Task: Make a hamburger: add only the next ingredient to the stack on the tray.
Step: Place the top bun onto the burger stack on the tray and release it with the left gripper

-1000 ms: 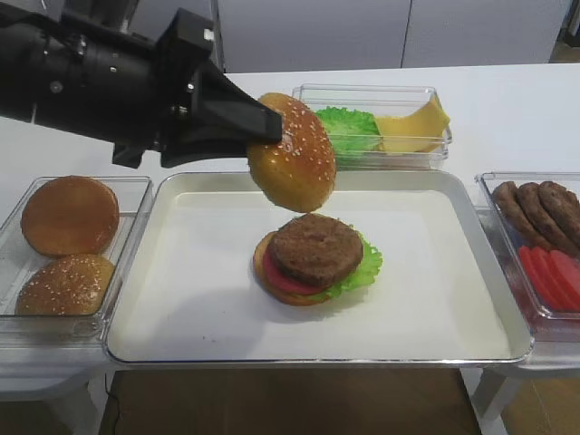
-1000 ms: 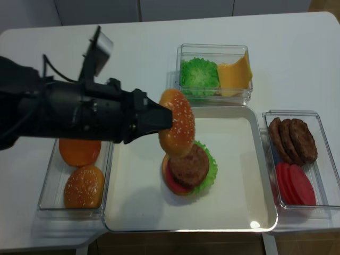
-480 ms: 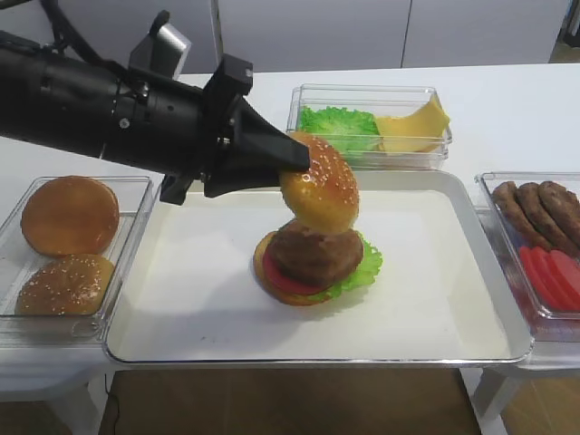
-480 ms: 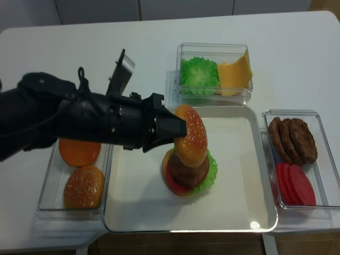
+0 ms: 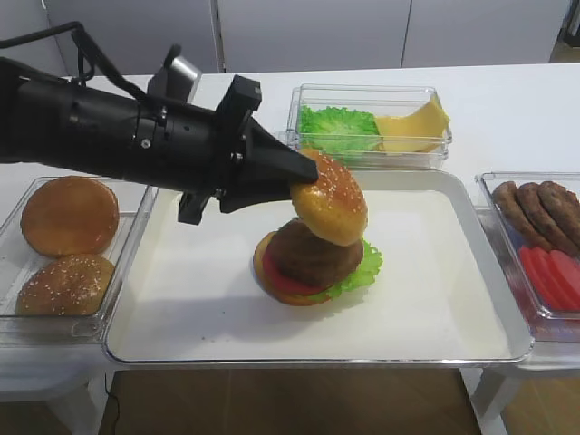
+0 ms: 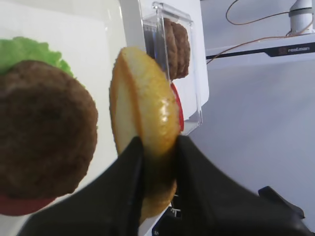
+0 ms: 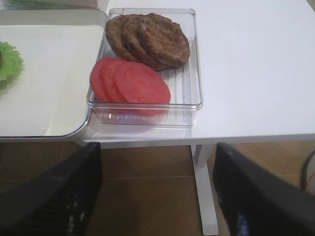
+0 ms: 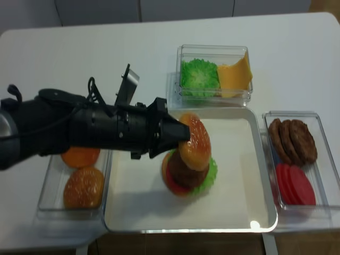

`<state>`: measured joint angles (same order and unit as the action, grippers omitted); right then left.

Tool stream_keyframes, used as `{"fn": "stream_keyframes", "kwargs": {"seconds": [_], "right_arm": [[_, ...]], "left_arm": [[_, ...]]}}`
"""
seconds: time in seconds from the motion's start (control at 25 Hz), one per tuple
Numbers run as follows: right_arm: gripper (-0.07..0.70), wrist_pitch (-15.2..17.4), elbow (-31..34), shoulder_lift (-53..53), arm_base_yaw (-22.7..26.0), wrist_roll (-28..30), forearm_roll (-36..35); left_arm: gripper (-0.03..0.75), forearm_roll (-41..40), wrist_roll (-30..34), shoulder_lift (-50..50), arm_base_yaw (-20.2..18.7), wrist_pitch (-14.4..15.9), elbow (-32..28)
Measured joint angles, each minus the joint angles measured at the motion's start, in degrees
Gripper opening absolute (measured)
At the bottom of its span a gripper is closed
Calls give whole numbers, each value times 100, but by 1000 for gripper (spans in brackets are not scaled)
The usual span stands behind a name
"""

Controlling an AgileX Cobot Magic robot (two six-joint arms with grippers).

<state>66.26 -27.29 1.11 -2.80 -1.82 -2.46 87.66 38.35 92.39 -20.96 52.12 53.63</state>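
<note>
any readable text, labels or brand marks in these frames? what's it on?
One marking only: pale lettering on the dark bar at the upper right of the left wrist view, too small and blurred to read.
Nothing on the tray, the bins, the bun top or the left gripper.

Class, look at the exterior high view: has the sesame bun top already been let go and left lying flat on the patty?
No. The left gripper is shut on the sesame bun top, which hangs tilted over the patty.

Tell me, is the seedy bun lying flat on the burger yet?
No, tipped. The sesame bun top leans steeply over the patty, pinched by the left fingers.
</note>
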Motion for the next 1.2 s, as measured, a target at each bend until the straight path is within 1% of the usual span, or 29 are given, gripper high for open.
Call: {"fn": "stream_keyframes", "kwargs": {"seconds": [0.24, 0.4, 0.8, 1.0, 1.08, 1.2], "right_arm": [[531, 0, 0, 0, 0, 0, 0], [531, 0, 0, 0, 0, 0, 0], [531, 0, 0, 0, 0, 0, 0], [531, 0, 0, 0, 0, 0, 0], [531, 0, 0, 0, 0, 0, 0], [531, 0, 0, 0, 0, 0, 0]], "left_arm": [[142, 743, 525, 0, 0, 3, -504], [142, 1156, 763, 0, 0, -40, -629], [138, 1207, 786, 0, 0, -42, -638], [138, 1207, 786, 0, 0, 207, -638], [138, 1207, 810, 0, 0, 255, -638], [138, 1207, 892, 0, 0, 228, -638]]}}
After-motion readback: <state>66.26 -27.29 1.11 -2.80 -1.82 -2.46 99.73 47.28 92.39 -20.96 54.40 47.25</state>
